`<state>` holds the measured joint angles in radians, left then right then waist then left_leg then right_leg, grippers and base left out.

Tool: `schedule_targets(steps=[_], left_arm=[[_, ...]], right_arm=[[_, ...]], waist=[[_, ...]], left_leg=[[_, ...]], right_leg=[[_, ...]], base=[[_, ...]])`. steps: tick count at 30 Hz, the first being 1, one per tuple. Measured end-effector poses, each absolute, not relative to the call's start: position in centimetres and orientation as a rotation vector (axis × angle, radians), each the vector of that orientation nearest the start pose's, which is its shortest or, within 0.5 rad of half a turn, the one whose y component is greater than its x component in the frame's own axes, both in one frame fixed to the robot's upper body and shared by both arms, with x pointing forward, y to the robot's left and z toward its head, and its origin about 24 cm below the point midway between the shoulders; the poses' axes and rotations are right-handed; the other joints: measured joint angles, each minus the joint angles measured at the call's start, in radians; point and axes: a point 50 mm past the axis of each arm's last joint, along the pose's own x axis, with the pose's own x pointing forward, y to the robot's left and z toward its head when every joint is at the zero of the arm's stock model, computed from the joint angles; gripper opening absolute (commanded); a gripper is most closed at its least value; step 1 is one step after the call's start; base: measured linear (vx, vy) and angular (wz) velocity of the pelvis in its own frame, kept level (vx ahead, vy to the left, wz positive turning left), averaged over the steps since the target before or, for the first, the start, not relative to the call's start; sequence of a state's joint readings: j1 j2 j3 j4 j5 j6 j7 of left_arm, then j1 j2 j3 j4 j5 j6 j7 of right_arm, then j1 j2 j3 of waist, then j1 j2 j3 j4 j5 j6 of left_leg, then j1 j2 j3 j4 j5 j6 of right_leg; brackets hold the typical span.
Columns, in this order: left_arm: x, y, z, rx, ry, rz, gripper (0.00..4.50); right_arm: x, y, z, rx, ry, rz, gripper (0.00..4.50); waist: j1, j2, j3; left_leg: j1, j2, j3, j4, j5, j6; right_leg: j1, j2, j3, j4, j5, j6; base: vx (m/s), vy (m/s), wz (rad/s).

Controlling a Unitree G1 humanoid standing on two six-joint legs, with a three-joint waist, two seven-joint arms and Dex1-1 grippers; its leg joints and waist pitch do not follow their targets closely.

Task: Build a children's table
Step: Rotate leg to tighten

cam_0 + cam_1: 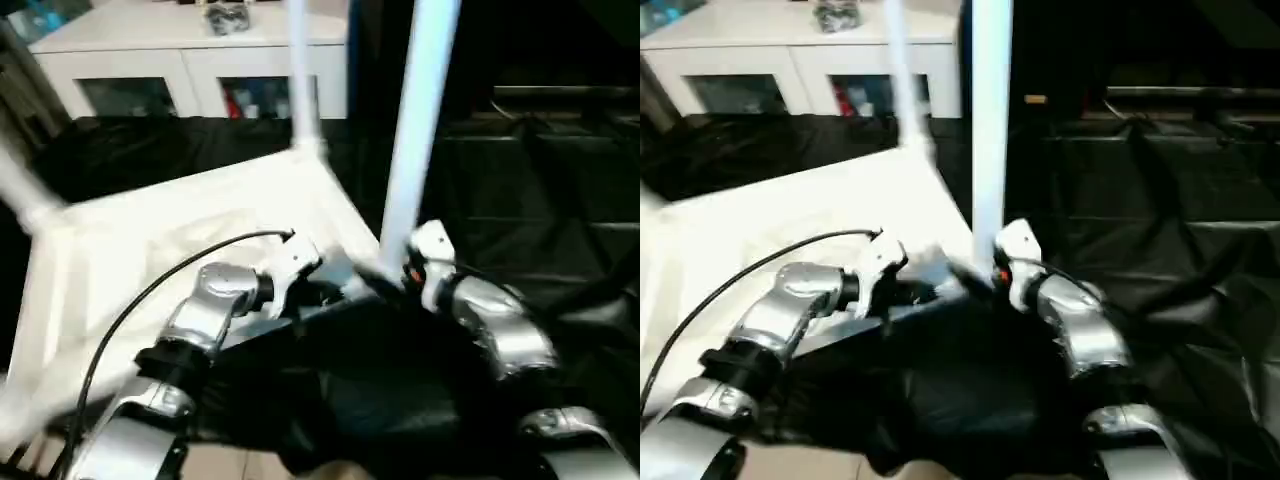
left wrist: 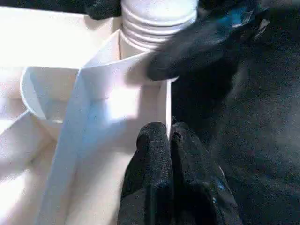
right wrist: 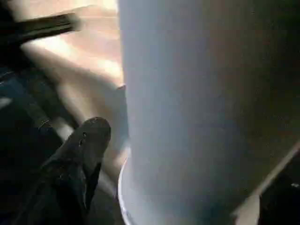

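The children's table lies upside down on a black cloth, its white ribbed underside (image 1: 180, 230) facing up. Three white legs stand up from its corners: one at the near right (image 1: 415, 120), one at the far corner (image 1: 300, 70) and one at the left (image 1: 20, 190). My left gripper (image 2: 171, 136) is shut and pinches the tabletop's rim next to the near-right corner socket (image 2: 140, 47). My right gripper (image 1: 392, 275) is at the foot of the near-right leg (image 3: 187, 93). The leg stands between its fingers, and one finger (image 3: 89, 140) sits slightly off it, so the gripper is open.
A white cabinet with glass doors (image 1: 190, 50) stands behind the table, with a small dark object (image 1: 228, 15) on top. Black cloth (image 1: 540, 200) covers the surface to the right and in front. A black cable (image 1: 150, 290) arcs over my left forearm.
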<state>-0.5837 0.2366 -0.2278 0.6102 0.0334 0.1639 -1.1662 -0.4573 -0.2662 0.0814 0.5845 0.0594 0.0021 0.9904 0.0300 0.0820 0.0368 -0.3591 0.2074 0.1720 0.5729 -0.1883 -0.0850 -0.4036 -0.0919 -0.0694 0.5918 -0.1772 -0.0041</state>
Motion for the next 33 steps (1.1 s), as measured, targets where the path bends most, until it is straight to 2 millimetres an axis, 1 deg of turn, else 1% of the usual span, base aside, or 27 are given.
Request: schedule_targets(steps=[2, 4, 5, 6, 9, 11, 14, 17, 22, 23, 25, 26, 28, 29, 32, 33], left_arm=[[31.1, 10.9, 4.4, 0.28, 0.449, -1.374, 0.0], [30.9, 11.3, 4.3, 0.285, 0.461, -1.409, 0.0], [30.8, 11.5, 4.3, 0.284, 0.467, -1.422, 0.0], [30.7, 11.6, 4.3, 0.284, 0.47, -1.429, 0.0], [30.5, 12.0, 4.3, 0.28, 0.477, -1.452, 0.0], [30.4, 12.1, 4.4, 0.282, 0.48, -1.461, 0.0], [30.3, 12.2, 4.4, 0.282, 0.486, -1.479, 0.0], [30.3, 12.2, 4.4, 0.28, 0.489, -1.487, 0.0], [30.3, 12.2, 4.3, 0.275, 0.494, -1.479, 0.0], [30.3, 12.2, 4.2, 0.273, 0.491, -1.463, 0.0], [30.7, 12.1, 4.1, 0.265, 0.474, -1.387, 0.0], [31.1, 11.7, 3.9, 0.267, 0.466, -1.338, 0.0], [31.7, 11.0, 4.0, 0.27, 0.451, -1.281, 0.0], [32.0, 10.4, 4.0, 0.271, 0.446, -1.247, 0.0], [32.3, 9.4, 3.8, 0.245, 0.438, -1.185, 0.0], [32.7, 8.8, 4.0, 0.242, 0.434, -1.145, 0.0]], right_arm=[[30.2, -14.8, 3.7, -0.178, 0.282, 1.155, 3.92], [29.6, -14.9, 3.9, -0.188, 0.298, 1.229, 3.92], [29.5, -14.8, 3.9, -0.188, 0.304, 1.256, 3.69], [29.4, -14.8, 3.9, -0.189, 0.307, 1.271, 3.69], [29.3, -14.7, 4.0, -0.195, 0.312, 1.301, 3.58], [29.2, -14.6, 4.0, -0.186, 0.315, 1.314, 3.34], [29.1, -14.5, 4.0, -0.161, 0.323, 1.319, 3.16], [28.9, -14.5, 4.0, -0.149, 0.331, 1.324, 2.83], [28.9, -14.4, 3.8, -0.141, 0.331, 1.311, 2.73], [29.0, -14.3, 3.7, -0.135, 0.326, 1.283, 2.73], [29.8, -13.9, 3.4, -0.12, 0.308, 1.164, 2.72], [30.5, -13.7, 3.3, -0.109, 0.299, 1.071, 2.72], [31.2, -13.6, 3.0, -0.088, 0.291, 0.944, 2.71], [31.8, -13.5, 3.0, -0.07, 0.283, 0.862, 2.71], [32.5, -13.2, 2.9, -0.049, 0.274, 0.724, 2.71], [33.1, -13.0, 2.9, -0.047, 0.27, 0.645, 2.71]], waist=[[0.006, 0.0, 0.0], [0.009, 0.0, 0.0], [0.008, 0.0, 0.0], [0.008, 0.0, 0.0], [0.008, 0.0, 0.0], [0.008, 0.0, 0.0], [0.009, 0.0, 0.0], [0.012, 0.0, 0.0], [0.012, 0.0, 0.0], [0.01, 0.0, 0.0], [0.005, -0.001, -0.001], [0.0, -0.001, -0.001], [-0.004, -0.002, 0.0], [-0.008, -0.002, 0.0], [-0.014, -0.002, 0.0], [-0.017, -0.002, 0.0]], left_leg=[[0.001, 0.0, 0.0, 0.0, -0.001, -0.001], [0.002, 0.0, 0.0, 0.001, -0.001, -0.001], [0.002, 0.0, 0.0, 0.001, -0.001, -0.001], [0.002, 0.0, 0.0, 0.001, -0.001, -0.002], [0.001, 0.0, 0.0, 0.001, -0.001, -0.002], [0.001, 0.0, 0.0, 0.001, -0.001, -0.002], [0.001, 0.0, 0.0, 0.001, -0.001, -0.002], [0.001, 0.0, 0.0, 0.001, -0.001, -0.002], [0.002, 0.0, 0.0, 0.001, -0.001, -0.002], [0.002, 0.0, 0.0, 0.001, -0.001, -0.002], [0.005, 0.0, 0.0, 0.002, -0.001, -0.002], [0.007, 0.0, 0.0, 0.002, -0.001, -0.002], [0.008, -0.001, -0.002, 0.003, -0.001, -0.002], [0.009, -0.001, -0.002, 0.003, -0.001, -0.002], [0.009, -0.001, -0.002, 0.003, -0.001, -0.002], [0.008, -0.001, -0.002, 0.003, -0.001, -0.002]], right_leg=[[0.001, 0.0, 0.001, 0.0, 0.0, 0.0], [0.002, 0.0, 0.001, 0.001, 0.0, 0.0], [0.002, 0.0, 0.001, 0.001, 0.0, 0.0], [0.002, 0.0, 0.001, 0.001, 0.0, 0.0], [0.002, 0.0, 0.001, 0.001, 0.0, 0.0], [0.001, 0.0, 0.001, 0.001, 0.0, 0.0], [0.001, 0.0, 0.001, 0.001, 0.0, 0.0], [0.001, 0.0, 0.001, 0.001, 0.0, 0.0], [0.002, 0.0, 0.001, 0.001, 0.0, 0.0], [0.002, 0.0, 0.001, 0.002, 0.0, 0.0], [0.004, 0.0, 0.001, 0.003, 0.0, 0.0], [0.005, 0.0, 0.002, 0.002, 0.0, 0.0], [0.006, 0.0, 0.003, 0.002, -0.003, 0.005], [0.005, 0.0, 0.003, 0.001, -0.003, 0.005], [0.006, 0.0, 0.003, 0.001, -0.003, 0.005], [0.006, 0.0, 0.003, 0.001, -0.003, 0.005]], base=[[0.0, 0.0, 0.0], [0.0, 0.0, 0.0], [0.0, 0.0, 0.0], [0.0, 0.0, 0.0], [0.0, 0.0, 0.0], [0.0, 0.0, 0.0], [0.0, 0.0, 0.0], [0.0, 0.0, 0.0], [0.0, 0.0, 0.0], [0.0, 0.0, 0.0], [0.0, 0.0, 0.0], [0.0, 0.0, 0.0], [0.0, 0.0, 0.0], [0.0, 0.0, 0.0], [0.0, 0.0, 0.0], [0.0, 0.0, 0.0]])
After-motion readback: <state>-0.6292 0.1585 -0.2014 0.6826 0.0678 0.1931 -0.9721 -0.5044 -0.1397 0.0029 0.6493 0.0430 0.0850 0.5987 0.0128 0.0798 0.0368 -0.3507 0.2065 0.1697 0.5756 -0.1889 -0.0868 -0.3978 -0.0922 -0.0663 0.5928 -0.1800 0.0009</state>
